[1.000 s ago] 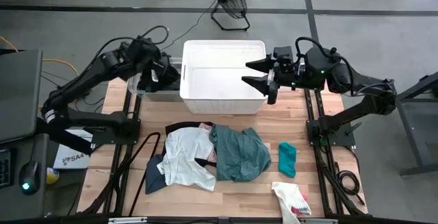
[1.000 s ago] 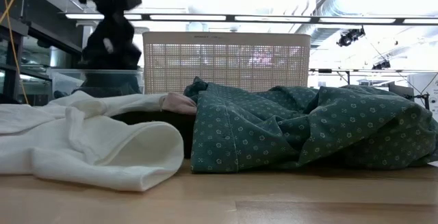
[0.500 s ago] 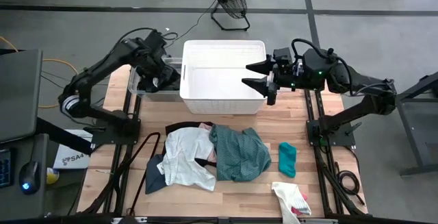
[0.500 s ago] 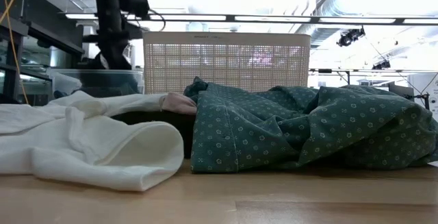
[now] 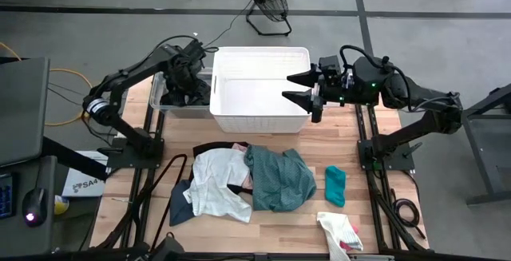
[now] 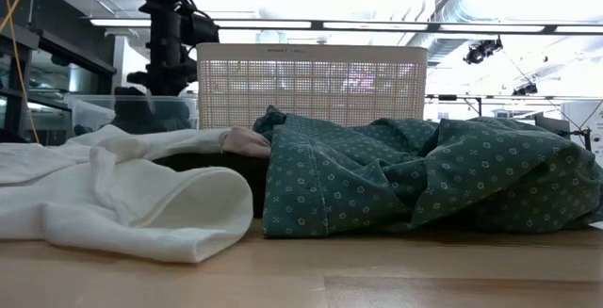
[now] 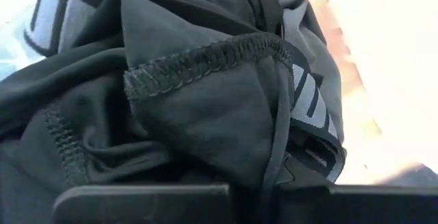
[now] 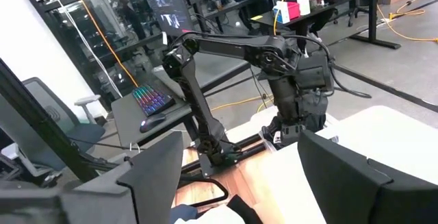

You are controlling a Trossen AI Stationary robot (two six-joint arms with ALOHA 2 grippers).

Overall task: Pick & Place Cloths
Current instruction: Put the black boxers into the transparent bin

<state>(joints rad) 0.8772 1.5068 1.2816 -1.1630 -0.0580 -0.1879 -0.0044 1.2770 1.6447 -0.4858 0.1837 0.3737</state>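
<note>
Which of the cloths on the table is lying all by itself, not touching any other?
The small teal cloth, right of the big heap. The white-and-pink cloth near the table's front edge also lies apart, but the white and patterned green ones overlap.

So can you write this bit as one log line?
left gripper: shut on black cloth, over clear bin | right gripper: open, over basket

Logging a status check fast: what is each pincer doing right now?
Left pincer: closed, down in the clear bin against a black cloth; a grip cannot be told.
Right pincer: open, empty, over the white basket.
</note>
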